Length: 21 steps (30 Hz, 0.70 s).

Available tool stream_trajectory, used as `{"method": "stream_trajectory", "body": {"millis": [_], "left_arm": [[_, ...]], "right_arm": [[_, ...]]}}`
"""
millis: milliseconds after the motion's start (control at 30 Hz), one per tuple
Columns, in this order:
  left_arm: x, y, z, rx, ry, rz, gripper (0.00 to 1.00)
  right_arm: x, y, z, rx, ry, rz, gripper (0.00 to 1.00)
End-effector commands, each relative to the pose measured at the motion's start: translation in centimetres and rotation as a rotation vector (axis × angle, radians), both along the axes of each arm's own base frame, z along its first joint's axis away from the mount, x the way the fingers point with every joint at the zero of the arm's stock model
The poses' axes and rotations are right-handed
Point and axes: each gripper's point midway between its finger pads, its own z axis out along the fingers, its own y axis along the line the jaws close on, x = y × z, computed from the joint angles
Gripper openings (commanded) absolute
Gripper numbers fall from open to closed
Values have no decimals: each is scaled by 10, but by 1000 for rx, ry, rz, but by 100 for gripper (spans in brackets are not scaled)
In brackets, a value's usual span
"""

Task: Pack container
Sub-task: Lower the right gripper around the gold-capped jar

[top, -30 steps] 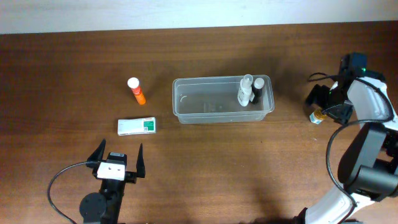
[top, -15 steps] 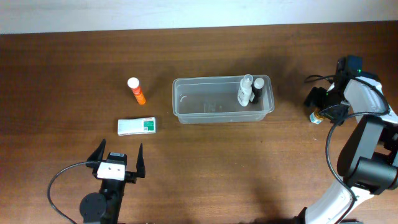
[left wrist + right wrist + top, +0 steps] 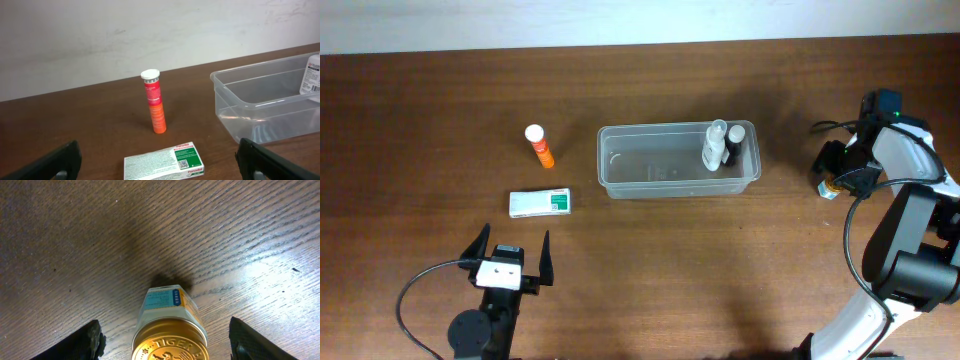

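The clear container stands mid-table with a white bottle and a dark bottle upright at its right end. Far right, a small gold-lidded jar stands on the table. My right gripper straddles it. In the right wrist view the jar sits between the open fingers, with a gap on each side. My left gripper is open near the front edge. It faces a green-and-white box and an upright orange tube.
The orange tube and the box lie left of the container, whose near end shows in the left wrist view. A pale wall runs along the table's far edge. Cables trail from both arms.
The right wrist has shifted slightly at the jar. The left arm and the other objects have not moved.
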Motion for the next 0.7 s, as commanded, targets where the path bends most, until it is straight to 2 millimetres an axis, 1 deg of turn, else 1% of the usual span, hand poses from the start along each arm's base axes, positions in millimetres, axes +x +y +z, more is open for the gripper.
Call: {"method": "stream_trajectory", "body": {"millis": [0, 233, 400, 667], "left_arm": [[0, 2, -1, 16, -5, 9, 99], [0, 2, -1, 16, -5, 9, 99], [0, 2, -1, 16, -5, 9, 99], [0, 2, -1, 16, -4, 9, 100]], "right_arm": [[-3, -2, -5, -16, 19, 1, 74], [-3, -2, -6, -19, 19, 0, 73], [-6, -1, -11, -17, 24, 0, 73], [-5, -1, -11, -18, 21, 0, 73]]}}
